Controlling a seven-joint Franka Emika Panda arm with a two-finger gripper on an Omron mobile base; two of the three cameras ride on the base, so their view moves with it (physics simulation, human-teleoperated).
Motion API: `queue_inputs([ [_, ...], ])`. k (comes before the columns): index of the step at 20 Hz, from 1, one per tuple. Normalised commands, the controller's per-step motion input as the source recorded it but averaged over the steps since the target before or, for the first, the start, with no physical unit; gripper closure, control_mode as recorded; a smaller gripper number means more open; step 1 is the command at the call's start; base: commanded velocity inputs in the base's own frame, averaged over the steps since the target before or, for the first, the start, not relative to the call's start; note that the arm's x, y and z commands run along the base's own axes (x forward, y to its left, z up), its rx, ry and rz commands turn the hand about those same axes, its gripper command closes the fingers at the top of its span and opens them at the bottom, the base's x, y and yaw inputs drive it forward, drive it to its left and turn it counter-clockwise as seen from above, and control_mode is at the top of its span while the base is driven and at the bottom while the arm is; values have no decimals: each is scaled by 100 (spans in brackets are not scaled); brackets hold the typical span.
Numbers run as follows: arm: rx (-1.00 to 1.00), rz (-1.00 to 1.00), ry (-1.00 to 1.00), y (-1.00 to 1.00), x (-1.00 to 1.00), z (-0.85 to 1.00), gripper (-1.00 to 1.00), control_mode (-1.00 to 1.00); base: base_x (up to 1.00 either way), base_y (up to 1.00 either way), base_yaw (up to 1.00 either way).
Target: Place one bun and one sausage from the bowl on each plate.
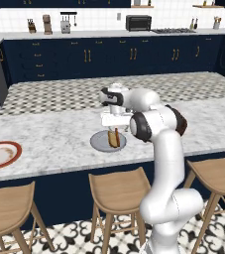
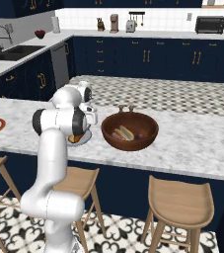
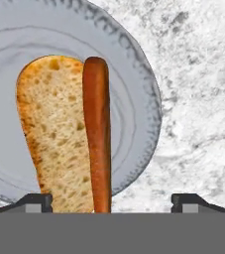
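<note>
Sausage [image 3: 97,134] beside bun [image 3: 54,134] on grey plate [image 3: 139,84] | gripper [image 3: 112,201] spread, empty | lift straight up; bowl [image 2: 130,131] at 3 o'clock

- Grey plate [image 3: 134,74] near the counter's front edge, carrying a tan bun [image 3: 49,129] and a reddish sausage [image 3: 98,134] side by side, touching.
- White, orange-rimmed plate [image 1: 1,154] far left by the front edge.
- Dark wooden bowl [image 2: 130,131] right of the grey plate, holding buns.
</note>
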Motion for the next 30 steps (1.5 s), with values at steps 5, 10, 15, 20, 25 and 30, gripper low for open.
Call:
queue_inputs([
  [5, 0, 0, 0, -18, -58, 63, -100, -100, 0, 0, 0],
  [10, 0, 0, 0, -52, -40, 41, -100, -100, 0, 0, 0],
  [15, 0, 1, 0, -88, -4, 12, -100, -100, 0, 0, 0],
  [20, 5, 3, 0, -82, 12, 30, -100, -100, 0, 0, 0],
  [25, 3, 6, 0, -74, 6, 1, -100, -100, 0, 0, 0],
  [30, 0, 10, 0, -76, 2, -7, -100, -100, 0, 0, 0],
])
